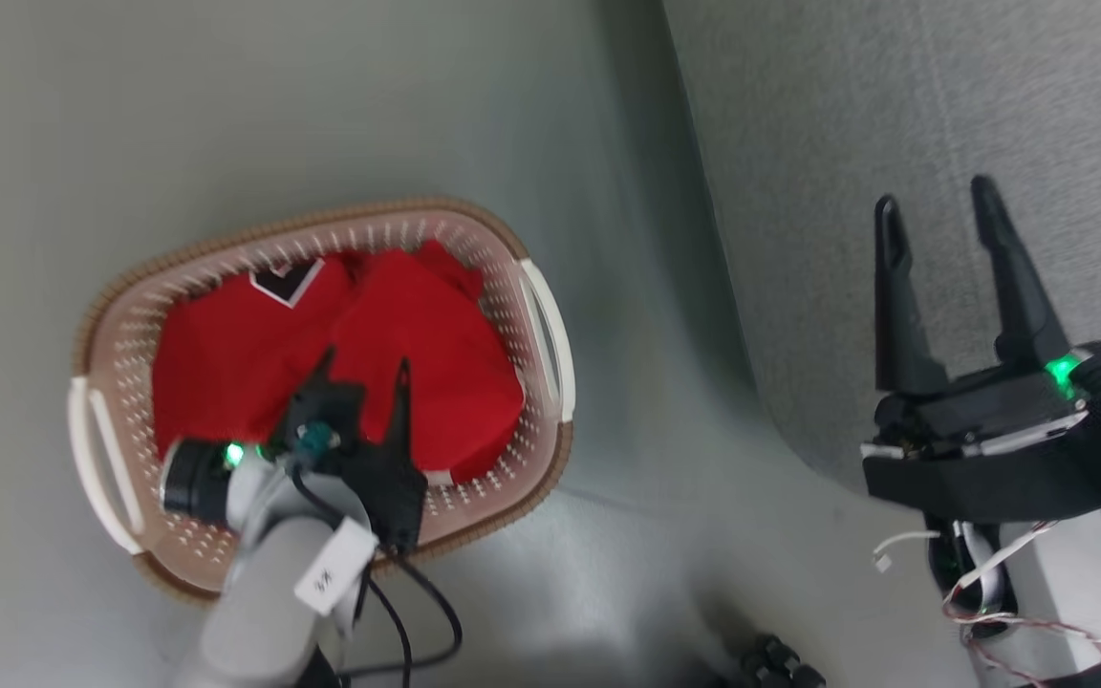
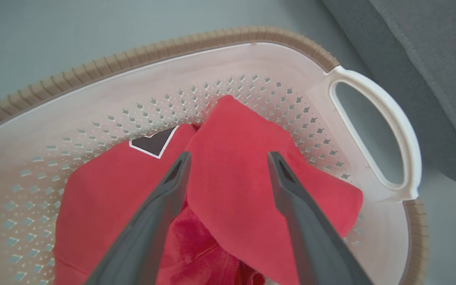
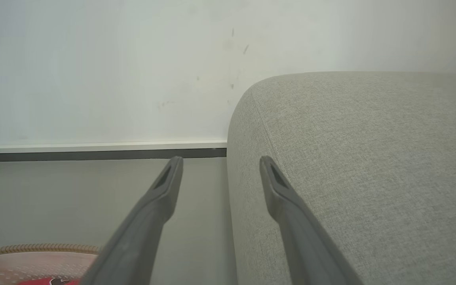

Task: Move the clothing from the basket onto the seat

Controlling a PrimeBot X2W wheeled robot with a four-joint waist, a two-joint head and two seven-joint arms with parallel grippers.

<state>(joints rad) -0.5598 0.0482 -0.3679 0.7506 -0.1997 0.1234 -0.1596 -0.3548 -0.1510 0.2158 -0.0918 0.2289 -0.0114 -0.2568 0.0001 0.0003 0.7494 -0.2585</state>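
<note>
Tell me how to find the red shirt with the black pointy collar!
Start at the big grey sofa; on the floor beside it stands a cream laundry basket with a brown rim. Inside lies red clothing, and the shirt is the left-hand piece in the head view. Only it has a dark V-neck collar edged in white.

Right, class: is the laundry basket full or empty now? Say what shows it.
Not empty: red sports garments lie piled inside the laundry basket, one showing a dark V-neck collar.
</note>
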